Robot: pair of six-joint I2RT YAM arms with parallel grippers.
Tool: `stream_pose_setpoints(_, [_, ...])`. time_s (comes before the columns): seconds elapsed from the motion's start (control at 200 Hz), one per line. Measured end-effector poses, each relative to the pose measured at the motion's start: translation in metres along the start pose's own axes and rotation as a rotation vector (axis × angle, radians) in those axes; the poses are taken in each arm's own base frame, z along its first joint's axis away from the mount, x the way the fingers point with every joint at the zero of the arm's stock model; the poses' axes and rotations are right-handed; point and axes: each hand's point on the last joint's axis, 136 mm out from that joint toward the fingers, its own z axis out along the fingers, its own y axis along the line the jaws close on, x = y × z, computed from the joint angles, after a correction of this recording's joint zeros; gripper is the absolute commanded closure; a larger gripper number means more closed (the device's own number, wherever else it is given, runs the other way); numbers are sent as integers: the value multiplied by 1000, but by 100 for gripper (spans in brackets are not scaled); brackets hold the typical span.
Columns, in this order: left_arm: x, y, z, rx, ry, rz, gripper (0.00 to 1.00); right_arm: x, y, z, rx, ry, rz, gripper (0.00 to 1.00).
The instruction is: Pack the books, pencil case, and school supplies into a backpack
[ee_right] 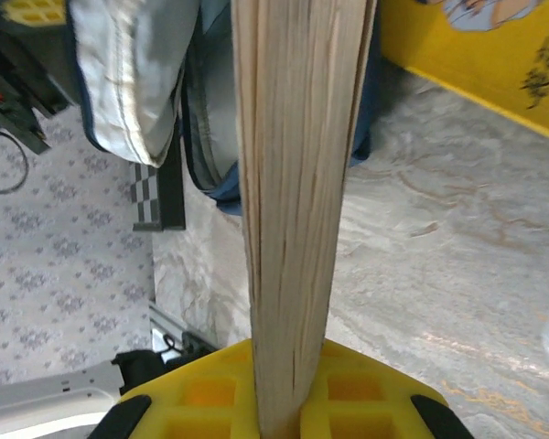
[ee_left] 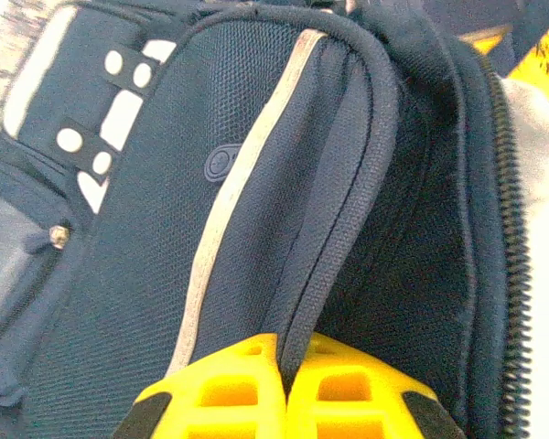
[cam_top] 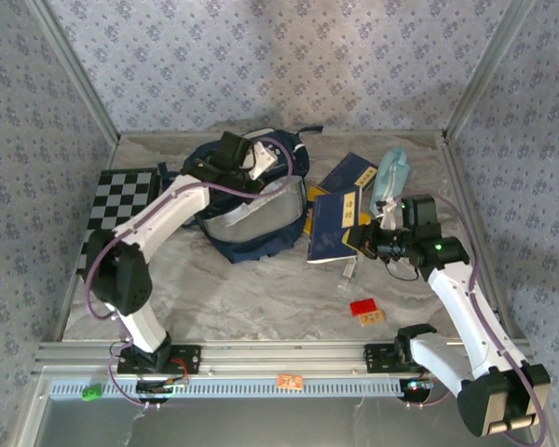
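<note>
Right at the lens, the yellow ribbed pads of the left hand (ee_left: pixel 284 361), pressed fully together on a fold of the large navy blue fabric backpack (ee_left: pixel 165 274) beside its thin white stripe. Lies at the middle of the far edge of the marbled bench (cam_top: pixel 261 289), main compartment gaping, pale lining showing. Same for the right hand (ee_right: pixel 288 380): clamped on the page edge of a thin dark navy paperback (ee_right: pixel 297 183), just right of the backpack, with a bright yellow paperback (ee_right: pixel 476 55) just beside it. Toward the far right corner, a second navy paperback (cam_top: pixel 351 174) and the soft pale teal-blue pencil case (cam_top: pixel 391 177). Nearer mid-bench, a small clear oblong item (cam_top: pixel 347 270).
</note>
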Motion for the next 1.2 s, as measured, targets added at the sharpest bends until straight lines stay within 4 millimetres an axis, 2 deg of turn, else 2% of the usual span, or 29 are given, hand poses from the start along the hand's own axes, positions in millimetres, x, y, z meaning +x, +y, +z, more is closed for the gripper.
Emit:
stream_pose_setpoints(0.17, [-9,7,-29,-30,-47,-9,100,16,17,27,-24,91,-21,100])
stream_pose_setpoints(0.35, [-6,2,-36,-9,-36,-5,100,23,35,66,-41,131,-58,100])
stream_pose_setpoints(0.505, [-3,-3,-40,18,-29,-6,100,11,46,107,-21,121,-68,100])
stream_pose_setpoints(0.705, [-8,-2,-57,15,-58,-10,100,-13,54,161,22,51,-84,100])
stream_pose_setpoints(0.884, [-11,-4,-63,25,-69,-20,100,-22,58,209,33,0,-105,99])
stream_pose_setpoints(1.054, [-12,-5,-64,37,-74,-21,100,-34,60,245,28,-27,-122,90])
stream_pose_setpoints(1.199, [-12,-3,-64,35,-74,-24,100,-41,53,263,49,-43,-138,66])
